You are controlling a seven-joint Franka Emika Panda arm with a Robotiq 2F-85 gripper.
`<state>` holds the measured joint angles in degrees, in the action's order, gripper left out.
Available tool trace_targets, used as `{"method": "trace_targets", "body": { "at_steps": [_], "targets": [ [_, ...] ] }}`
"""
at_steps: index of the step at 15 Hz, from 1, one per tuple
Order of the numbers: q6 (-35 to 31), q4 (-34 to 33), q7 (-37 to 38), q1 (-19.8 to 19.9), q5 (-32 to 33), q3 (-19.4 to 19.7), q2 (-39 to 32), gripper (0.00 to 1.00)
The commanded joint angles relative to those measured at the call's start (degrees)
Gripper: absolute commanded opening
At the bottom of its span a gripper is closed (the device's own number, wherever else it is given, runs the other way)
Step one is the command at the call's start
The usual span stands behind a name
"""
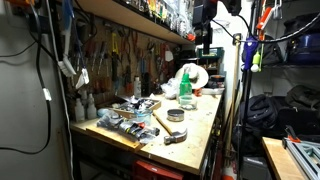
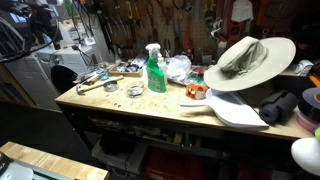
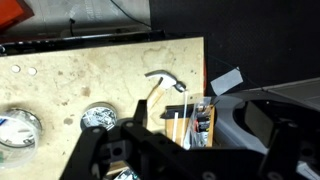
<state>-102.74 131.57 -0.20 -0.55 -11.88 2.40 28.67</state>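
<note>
Tool (image 3: 185, 152): fingers apart, nothing between them, hanging over the bench (image 3: 60, 85). Hammer (image 3: 178, 122) lies flat directly below, near the bench edge, untouched. My read: no contact and no grip made yet, so nothing is done so far. In the wrist view its long axis runs up-down, handle toward the tool, head at the far end, claw curling left. Round metal tin (image 3: 97, 118) sits just beside it. Green spray bottle (image 2: 155, 70) stands well apart.
</note>
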Motion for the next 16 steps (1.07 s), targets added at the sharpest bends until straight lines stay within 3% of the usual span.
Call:
{"method": "trace_targets", "body": {
  "at_steps": [1,11,13,14,16],
  "targets": [
    [-9.62,1.88,0.01,-0.07,-2.55,-0.36,-4.98,1.00],
    [-36.41,2.41,-1.01,-0.55,-3.30,-0.86,-20.53,1.00],
    [-39.44,1.80,-2.56,-0.82,-5.39,-0.55,-23.60,1.00],
    [-36.68,2.11,-0.47,-0.19,-2.86,-0.96,-21.02,1.00],
    [-38.62,1.84,-1.15,-0.13,-3.51,-1.01,-23.25,1.00]
  ]
}}
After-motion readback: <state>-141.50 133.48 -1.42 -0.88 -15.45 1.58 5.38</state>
